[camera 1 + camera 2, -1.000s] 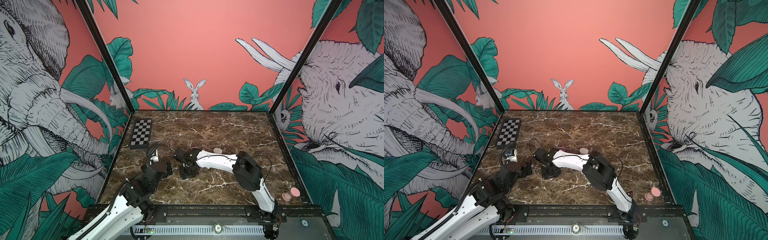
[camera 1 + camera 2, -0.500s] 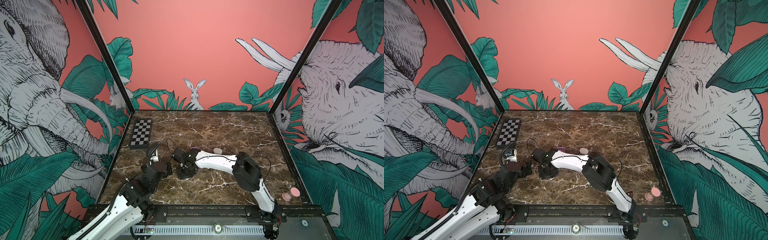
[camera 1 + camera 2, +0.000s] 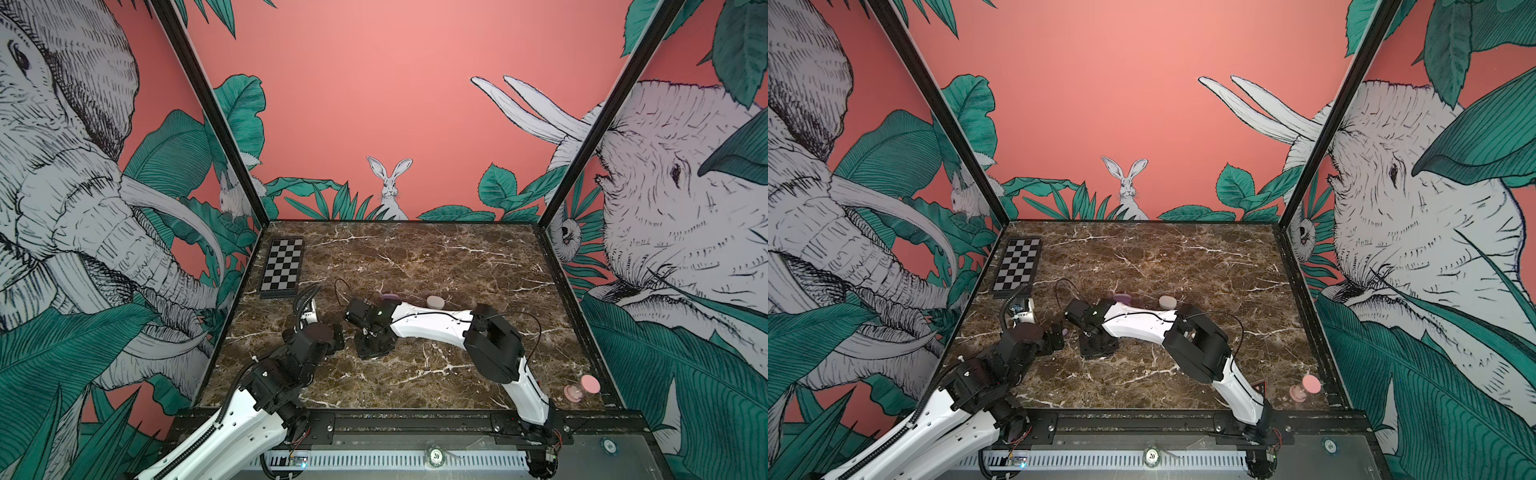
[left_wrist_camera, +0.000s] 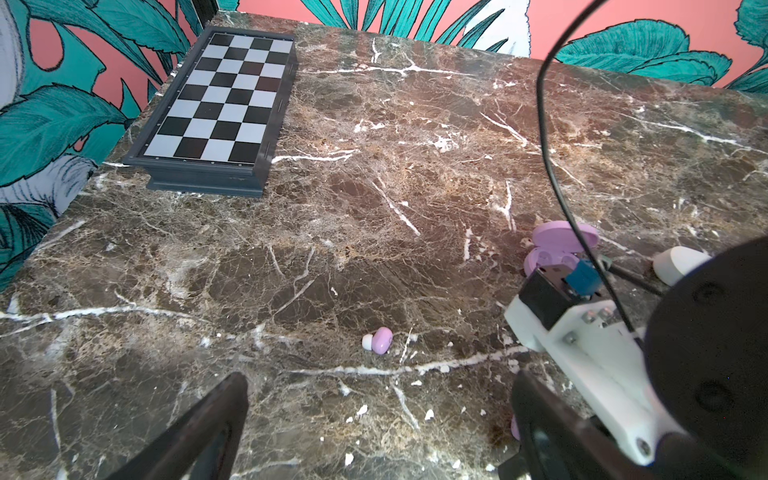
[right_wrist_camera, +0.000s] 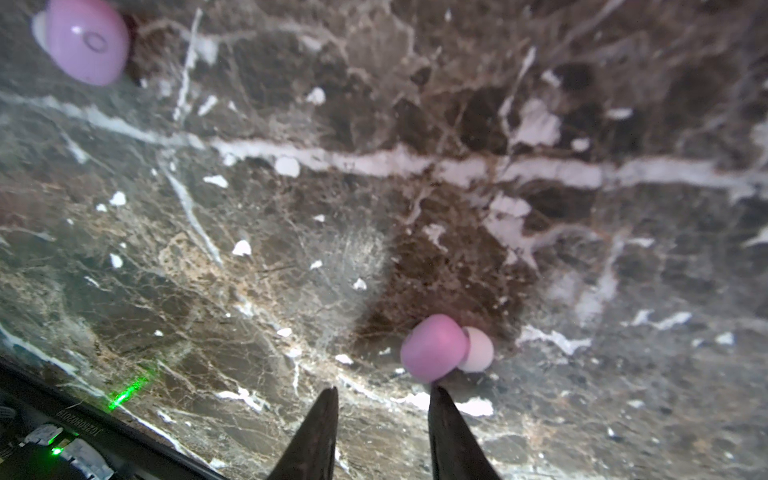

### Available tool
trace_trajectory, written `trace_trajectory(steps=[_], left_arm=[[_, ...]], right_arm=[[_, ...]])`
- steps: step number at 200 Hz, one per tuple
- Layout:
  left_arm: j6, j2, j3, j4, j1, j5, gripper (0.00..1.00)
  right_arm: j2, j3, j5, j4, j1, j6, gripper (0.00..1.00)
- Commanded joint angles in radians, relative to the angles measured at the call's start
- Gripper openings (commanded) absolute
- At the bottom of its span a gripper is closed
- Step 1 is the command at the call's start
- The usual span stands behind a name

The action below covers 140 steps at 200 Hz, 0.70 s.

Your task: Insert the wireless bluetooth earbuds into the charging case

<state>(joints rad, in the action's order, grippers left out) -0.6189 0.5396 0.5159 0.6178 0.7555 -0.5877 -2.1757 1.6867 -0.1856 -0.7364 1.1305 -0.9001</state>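
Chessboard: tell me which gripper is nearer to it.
Left. The left gripper, jaws open, hangs on the near side of the chessboard, slightly to its right. The right gripper hangs farther right, beyond the left one.

The counter is seen whole in both top views, from high above its near edge, looking down toward the back wall. Nearly the same scene is shared, shifted slightly sideways. The left wrist view is taken low over the counter and aimed across it at the chessboard and the back wall. The chessboard and the lilac case are shared with the top views. The right wrist view is set very near the counter and aimed steeply down, so an earbud is shown large and blurred.
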Motion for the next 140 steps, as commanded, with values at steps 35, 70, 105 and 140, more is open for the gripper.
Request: trace_trajectory(steps=[35, 70, 105, 140], left_arm=[[-0.004, -0.001, -0.010, -0.010, -0.005, -0.012, 0.99], [-0.003, 0.001, -0.013, -0.013, -0.007, -0.012, 0.99], [-0.002, 0.002, -0.013, -0.015, -0.007, -0.011, 0.99], [-0.002, 0.002, -0.014, -0.015, -0.009, -0.009, 0.99]], right_arm=[[-0.018, 0.013, 0.009, 0.009, 0.005, -0.019, 0.37], [-0.020, 0.013, -0.003, 0.041, 0.005, -0.046, 0.37], [-0.022, 0.019, -0.003, 0.062, 0.005, -0.076, 0.37], [-0.043, 0.048, -0.011, 0.068, 0.002, -0.086, 0.37]])
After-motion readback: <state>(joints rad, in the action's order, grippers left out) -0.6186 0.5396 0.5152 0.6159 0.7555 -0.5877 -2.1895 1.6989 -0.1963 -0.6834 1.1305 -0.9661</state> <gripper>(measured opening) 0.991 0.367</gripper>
